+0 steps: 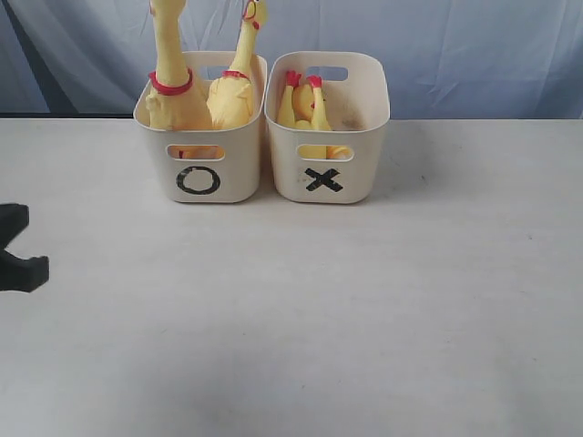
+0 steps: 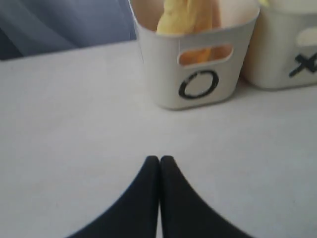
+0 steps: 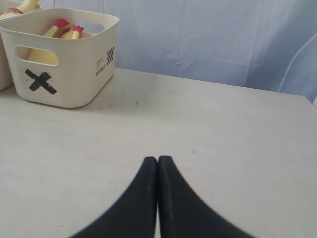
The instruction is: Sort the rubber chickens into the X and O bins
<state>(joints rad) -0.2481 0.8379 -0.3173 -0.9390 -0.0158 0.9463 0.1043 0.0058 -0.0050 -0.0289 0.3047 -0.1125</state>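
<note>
Two cream bins stand side by side at the back of the table: the O bin (image 1: 239,173) on the left and the X bin (image 1: 360,164) on the right. Two large yellow rubber chickens (image 1: 171,91) (image 1: 235,91) stand upright in the O bin, their necks rising above its rim. Two smaller chickens lie in the X bin with their red combs up. My left gripper (image 2: 159,158) is shut and empty over bare table, in front of the O bin (image 2: 163,74). My right gripper (image 3: 157,159) is also shut and empty, off to the side of the X bin (image 3: 79,74).
A white tabletop (image 1: 301,309) spreads in front of the bins. A blue cloth backdrop (image 1: 455,45) hangs behind the table's far edge. A black part of the left arm (image 1: 18,264) shows at the exterior view's left edge.
</note>
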